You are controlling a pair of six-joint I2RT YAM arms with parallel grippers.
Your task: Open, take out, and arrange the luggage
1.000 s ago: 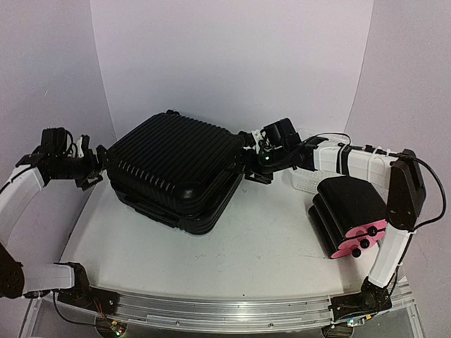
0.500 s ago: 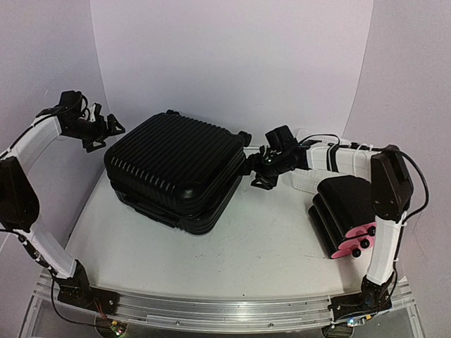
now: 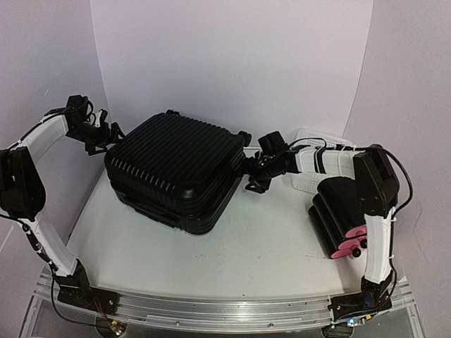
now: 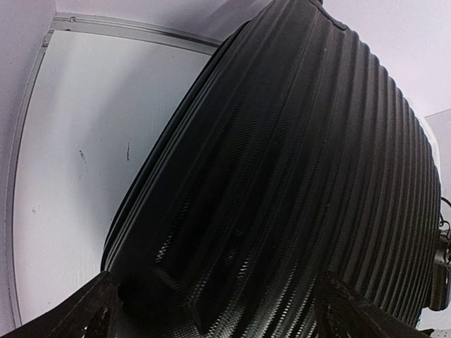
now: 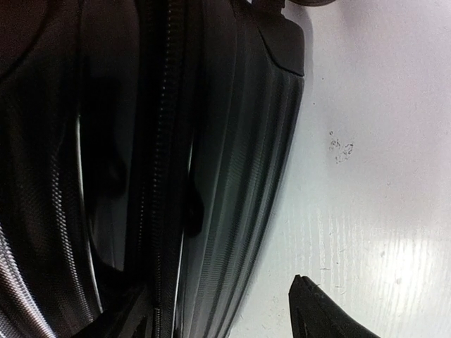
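1. The luggage (image 3: 176, 165) lies flat on the table (image 3: 246, 260), left of centre. Both shell halves are together and the lid is down.
2. The left gripper (image 3: 108, 133) sits at the far-left corner of the case. In the wrist view its fingers (image 4: 91, 313) are spread wide, with the ribbed shell filling the space ahead. No grasp.
3. The right gripper (image 3: 252, 176) is at the case's right edge, beside the zipper seam (image 5: 163, 141). One finger (image 5: 317, 310) shows over the bare table and the other is lost against the dark shell. It reads as parted, holding nothing.
4. The box with pink drawer fronts (image 3: 345, 211) and the white basket (image 3: 304, 183) stand to the right, apart from the case.
5. Judged step: opening, not yet begun. I can't make out the zipper pull.
6. The next move calls for finding the pull or the seam lip. One arm would steady the shell while the other works the closure.
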